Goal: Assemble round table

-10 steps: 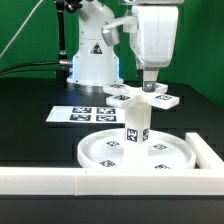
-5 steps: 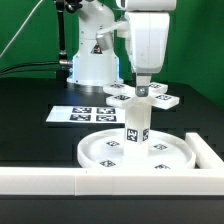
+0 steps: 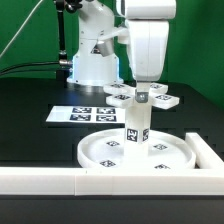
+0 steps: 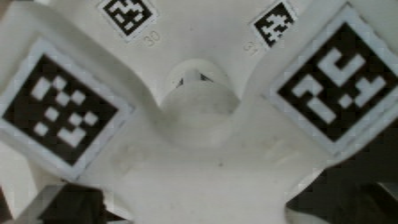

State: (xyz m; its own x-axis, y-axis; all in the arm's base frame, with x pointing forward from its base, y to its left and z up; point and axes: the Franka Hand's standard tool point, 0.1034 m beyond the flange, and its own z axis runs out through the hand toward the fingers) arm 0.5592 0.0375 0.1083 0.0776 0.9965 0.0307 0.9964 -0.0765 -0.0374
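Note:
The large rimmed round disc (image 3: 138, 152) lies flat on the table near the front. The short square post (image 3: 135, 128) stands upright in its middle. The flat cross-shaped foot piece (image 3: 143, 97) sits level on top of the post, its tagged arms spreading to both sides. My gripper (image 3: 142, 91) comes straight down on the foot's centre and is open around it. In the wrist view the foot piece (image 4: 214, 110) fills the picture with its tags close up. The dark fingers (image 4: 63, 200) show only at the corners.
The marker board (image 3: 82, 114) lies on the black table at the exterior view's left of the disc. A long white border wall (image 3: 60, 182) runs along the front edge and turns up the right side (image 3: 208, 152). The robot base (image 3: 92, 55) stands behind.
The gripper body has shifted a little toward the exterior view's left. The foot piece stays on top of the post; the disc and post have not moved.

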